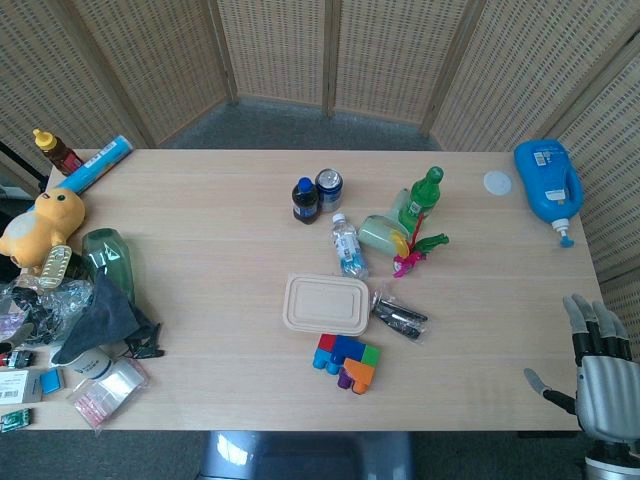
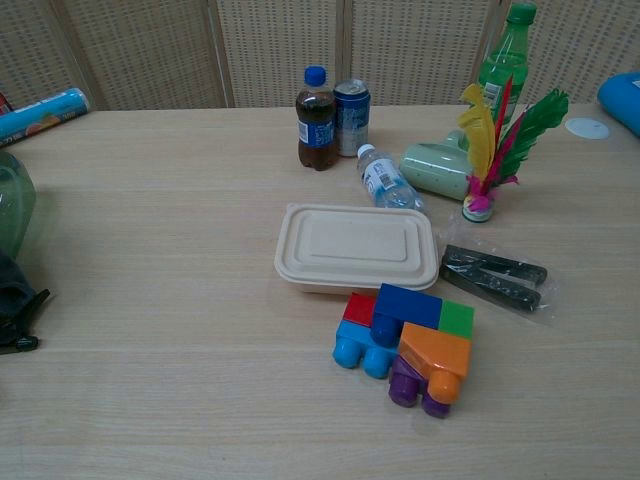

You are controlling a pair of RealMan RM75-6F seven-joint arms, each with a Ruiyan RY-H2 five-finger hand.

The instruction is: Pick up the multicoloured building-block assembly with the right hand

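The multicoloured building-block assembly (image 1: 347, 361) (image 2: 408, 344) lies on the table near its front edge, just in front of a beige lidded box. It is made of red, blue, green, orange, purple and light-blue blocks. My right hand (image 1: 596, 370) shows only in the head view, at the lower right corner over the table's right end. Its fingers are spread and it holds nothing. It is well to the right of the blocks. My left hand is not visible in either view.
A beige lidded box (image 1: 326, 303) sits behind the blocks, with a bagged black item (image 1: 400, 317) to its right. Bottles, a can (image 1: 329, 187) and a feather shuttlecock (image 1: 412, 250) stand further back. A blue jug (image 1: 548, 183) lies far right; clutter covers the left end.
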